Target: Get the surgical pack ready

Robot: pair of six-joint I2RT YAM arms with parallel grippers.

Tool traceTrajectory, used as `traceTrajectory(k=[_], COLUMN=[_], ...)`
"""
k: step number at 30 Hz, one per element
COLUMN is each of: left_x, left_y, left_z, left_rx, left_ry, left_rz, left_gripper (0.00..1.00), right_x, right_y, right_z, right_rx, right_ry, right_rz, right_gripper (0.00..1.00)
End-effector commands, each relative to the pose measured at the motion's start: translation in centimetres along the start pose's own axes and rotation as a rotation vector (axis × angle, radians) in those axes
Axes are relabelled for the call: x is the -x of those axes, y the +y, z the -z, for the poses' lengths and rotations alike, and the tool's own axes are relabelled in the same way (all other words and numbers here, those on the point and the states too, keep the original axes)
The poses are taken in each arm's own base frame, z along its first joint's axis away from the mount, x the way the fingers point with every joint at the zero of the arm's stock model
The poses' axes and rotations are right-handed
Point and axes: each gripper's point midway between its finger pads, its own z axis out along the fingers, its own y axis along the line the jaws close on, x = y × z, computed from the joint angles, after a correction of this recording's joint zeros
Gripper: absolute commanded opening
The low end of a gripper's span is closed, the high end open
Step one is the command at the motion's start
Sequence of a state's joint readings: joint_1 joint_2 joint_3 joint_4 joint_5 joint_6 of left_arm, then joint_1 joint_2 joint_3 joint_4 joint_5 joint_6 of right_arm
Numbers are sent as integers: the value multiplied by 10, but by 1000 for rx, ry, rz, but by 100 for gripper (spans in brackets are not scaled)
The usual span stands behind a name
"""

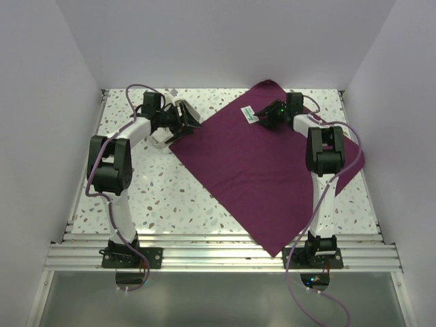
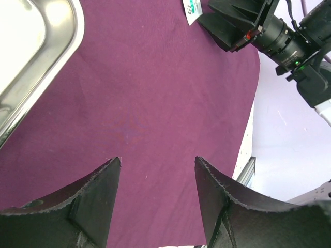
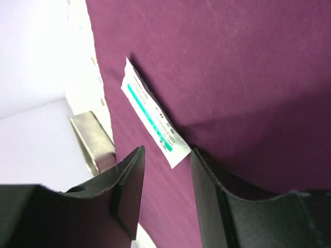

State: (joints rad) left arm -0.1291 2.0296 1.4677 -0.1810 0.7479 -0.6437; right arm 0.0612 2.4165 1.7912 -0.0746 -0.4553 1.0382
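Cloth (image 1: 272, 170) spread diagonally on counter (image 1: 157, 197), packet (image 1: 250, 114) near cloth's far corner, tray (image 2: 72, 36) at cloth's left corner. Right hand (image 3: 166, 155) parted around packet end; left hand (image 2: 158, 160) parted, empty. Tray loading, cloth folding likely left.

So the large square plum-purple cloth (image 1: 272, 177) lies cornerwise on the right half of the speckled worktop (image 1: 157, 197). The shallow rectangular steel tray (image 2: 67, 51) sits at its left corner. The small white packet (image 3: 153, 116) lies on the cloth near the far corner, right of the tray.
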Motion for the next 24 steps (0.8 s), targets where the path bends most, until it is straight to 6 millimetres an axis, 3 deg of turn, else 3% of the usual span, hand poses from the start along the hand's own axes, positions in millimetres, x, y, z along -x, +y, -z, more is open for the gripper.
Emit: traceTrajectory(k=[1,11,16,20,24], left_x=[11,4,3,1,-1], left_y=[-14,-11,-10,-12,-17], left_z=[6,6,6,7,7], left_rx=[-39,-43,-41,-47,-91], left_ry=[-25,-11,-9,-4,-1], left_rz=[-40,-35,-36,-36,-18], left_gripper=[63,64,64,64,68], right_x=[-2,-1,-2,1,1], right_y=[-31,-29,-32,-17,12], right_z=[-21,-37,-44,-39,-17], right_rx=[-25,65,87,130,193], right_ry=[-4,6,10,9,11], right_rz=[-86,-116,-141,-116,-86], right_gripper=[45,37,26,3,0])
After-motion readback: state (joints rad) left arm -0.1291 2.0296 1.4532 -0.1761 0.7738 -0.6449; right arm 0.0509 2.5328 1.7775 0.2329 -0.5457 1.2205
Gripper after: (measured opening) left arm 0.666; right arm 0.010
